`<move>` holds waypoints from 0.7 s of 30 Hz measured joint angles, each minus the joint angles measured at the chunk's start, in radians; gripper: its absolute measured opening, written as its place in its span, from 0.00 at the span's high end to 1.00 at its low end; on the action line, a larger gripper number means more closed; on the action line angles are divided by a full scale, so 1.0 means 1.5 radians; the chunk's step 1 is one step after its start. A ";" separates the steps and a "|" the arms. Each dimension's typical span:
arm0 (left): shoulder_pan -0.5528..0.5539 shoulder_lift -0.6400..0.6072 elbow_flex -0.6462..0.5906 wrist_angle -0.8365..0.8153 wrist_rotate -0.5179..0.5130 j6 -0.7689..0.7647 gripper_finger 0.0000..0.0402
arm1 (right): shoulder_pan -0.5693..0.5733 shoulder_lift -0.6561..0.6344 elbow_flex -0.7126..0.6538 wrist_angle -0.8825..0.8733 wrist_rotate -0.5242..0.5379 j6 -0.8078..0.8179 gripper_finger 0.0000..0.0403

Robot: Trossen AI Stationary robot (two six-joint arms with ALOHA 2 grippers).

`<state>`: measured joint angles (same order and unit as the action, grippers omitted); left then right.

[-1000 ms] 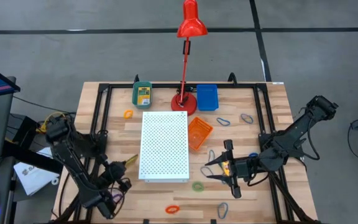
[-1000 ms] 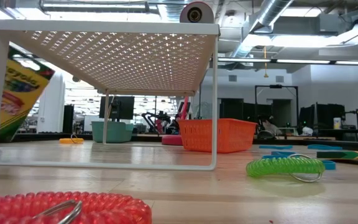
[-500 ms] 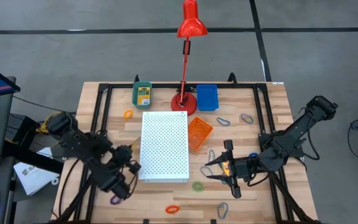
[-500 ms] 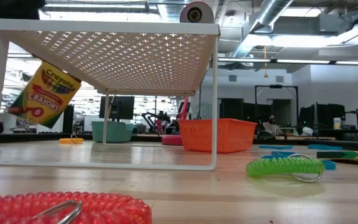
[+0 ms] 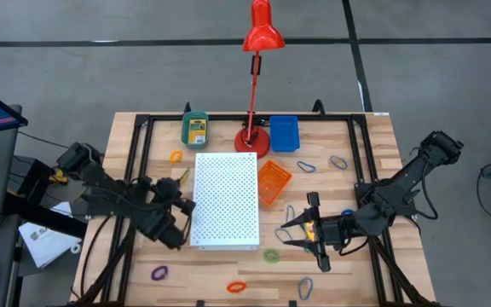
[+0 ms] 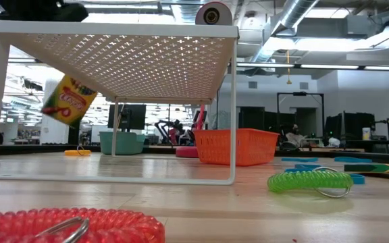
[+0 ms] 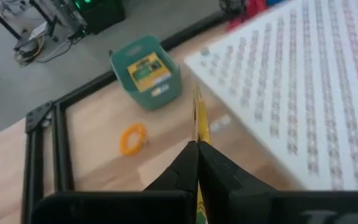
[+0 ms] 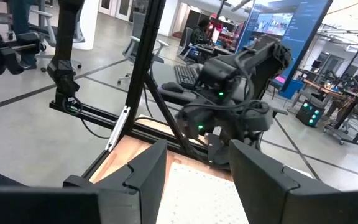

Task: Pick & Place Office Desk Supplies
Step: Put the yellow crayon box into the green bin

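Observation:
A yellow-and-green crayon box (image 6: 69, 101) hangs in the air off the left side of the white perforated shelf (image 5: 225, 199), with my left gripper (image 5: 177, 198) shut on it. In the left wrist view the box shows edge-on (image 7: 199, 115). A second such box lies in the green bin (image 5: 195, 128) at the far edge. Small loops lie flat on the table: orange (image 5: 176, 156), purple (image 5: 158, 273), green (image 5: 271, 254), blue (image 5: 306, 165). My right gripper (image 5: 290, 232) stands open and level right of the shelf, nothing between its fingers (image 8: 148, 171). My left gripper pinches the crayon box by its two flat faces, at the box's near end (image 7: 199, 149), between its two fingers. The fingers come slanting down from the near side, along the box. The box sticks out ahead of them, tilted and lifted clear of the table.
The red desk lamp (image 5: 252, 141) stands behind the shelf, the blue bin (image 5: 284, 133) to its right. An orange basket (image 5: 273, 182) sits at the shelf's right side. More loops lie near the front edge (image 5: 237, 286) and far right (image 5: 338, 161). Black frame rails (image 5: 140, 162) border the table.
My left gripper has carried the crayon box from the near left corner toward the far edge and the shelf's left side, rising a little and rolling. The box stays clear of the table and has turned in the air. The right arm has kept still.

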<state>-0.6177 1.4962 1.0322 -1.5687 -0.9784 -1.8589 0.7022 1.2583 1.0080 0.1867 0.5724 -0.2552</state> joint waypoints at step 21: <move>0.302 -0.229 -0.018 0.080 -0.170 0.286 1.00 | 0.003 0.000 0.000 0.025 0.000 -0.029 0.58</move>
<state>-0.1652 1.1520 1.0054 -1.4490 -1.2337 -1.4297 0.7068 1.2583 1.0080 0.2242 0.5728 -0.2993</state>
